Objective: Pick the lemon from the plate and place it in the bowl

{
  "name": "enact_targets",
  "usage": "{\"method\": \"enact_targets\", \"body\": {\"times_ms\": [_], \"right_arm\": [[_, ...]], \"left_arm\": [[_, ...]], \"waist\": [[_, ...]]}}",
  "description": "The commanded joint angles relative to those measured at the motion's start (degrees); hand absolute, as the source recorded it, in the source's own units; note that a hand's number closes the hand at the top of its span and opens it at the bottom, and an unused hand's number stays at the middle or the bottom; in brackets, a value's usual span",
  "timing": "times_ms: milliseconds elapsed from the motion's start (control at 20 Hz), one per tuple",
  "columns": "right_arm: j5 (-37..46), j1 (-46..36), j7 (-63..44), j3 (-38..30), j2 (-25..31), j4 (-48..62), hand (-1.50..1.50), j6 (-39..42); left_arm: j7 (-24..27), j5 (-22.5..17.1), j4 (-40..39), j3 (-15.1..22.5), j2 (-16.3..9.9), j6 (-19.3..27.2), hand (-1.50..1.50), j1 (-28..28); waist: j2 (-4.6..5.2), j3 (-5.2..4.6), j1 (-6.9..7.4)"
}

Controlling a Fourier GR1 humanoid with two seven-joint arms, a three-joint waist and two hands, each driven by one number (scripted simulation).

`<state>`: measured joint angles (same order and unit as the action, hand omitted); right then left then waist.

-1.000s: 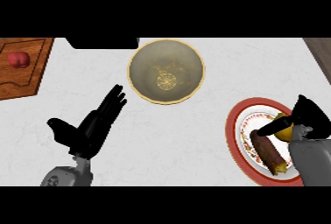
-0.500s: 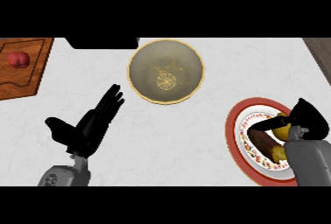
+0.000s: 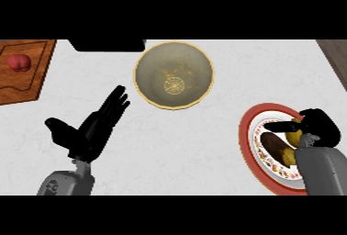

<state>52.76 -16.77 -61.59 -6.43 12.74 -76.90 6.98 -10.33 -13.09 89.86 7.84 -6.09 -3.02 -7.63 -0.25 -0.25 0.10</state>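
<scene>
The lemon (image 3: pixel 294 136) lies on a red-rimmed plate (image 3: pixel 248 137) at the right edge of the counter, mostly hidden. My right hand (image 3: pixel 318 127) sits over it, thumb on its left side and fingers curled round it. A long brown item with a yellow end shows on the plate below the hand. The bowl (image 3: pixel 174 75), yellow-rimmed with a gold pattern inside, stands up and to the left of the plate. My left hand (image 3: pixel 92 128) rests open at the lower left, fingers pointing up and right.
A wooden board (image 3: pixel 20 87) with a red fruit (image 3: pixel 19 62) on it lies at the upper left. A black block (image 3: pixel 108 44) sits at the back edge, left of the bowl. A brown strip (image 3: pixel 338 59) borders the counter at the upper right.
My right hand has sunk lower over the plate and its fingers have closed round the lemon. The left hand has drifted slightly left and stays open.
</scene>
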Motion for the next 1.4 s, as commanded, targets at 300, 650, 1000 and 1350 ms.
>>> {"method": "enact_targets", "body": {"times_ms": [300, 650, 1000, 1350], "right_arm": [[3.58, -1.74, 2.98, 0.22, -0.11, 6.32, 1.50, -2.58], [8.45, -3.44, -0.32, 3.41, -2.68, 6.01, 1.50, -3.39], [7.60, -9.40, 22.23, 38.21, -12.52, 2.11, 1.50, 9.65], [-0.43, -15.14, 8.59, 60.10, -12.70, -9.23, 1.50, 7.22]], "left_arm": [[2.95, 3.94, -2.24, 0.73, 3.27, 0.56, 0.00, 0.92], [2.06, 2.76, -0.43, -0.65, 2.84, -1.25, 0.00, 1.19], [0.07, 2.36, -0.54, 4.10, 3.75, -4.13, 0.00, -1.34], [-2.52, 1.57, 0.28, 0.55, 3.15, -1.48, 0.00, -1.87]], "waist": [[0.29, 0.25, -0.02], [0.27, 0.25, 0.11], [0.90, 0.19, 10.13], [0.05, 0.25, 2.82]]}}
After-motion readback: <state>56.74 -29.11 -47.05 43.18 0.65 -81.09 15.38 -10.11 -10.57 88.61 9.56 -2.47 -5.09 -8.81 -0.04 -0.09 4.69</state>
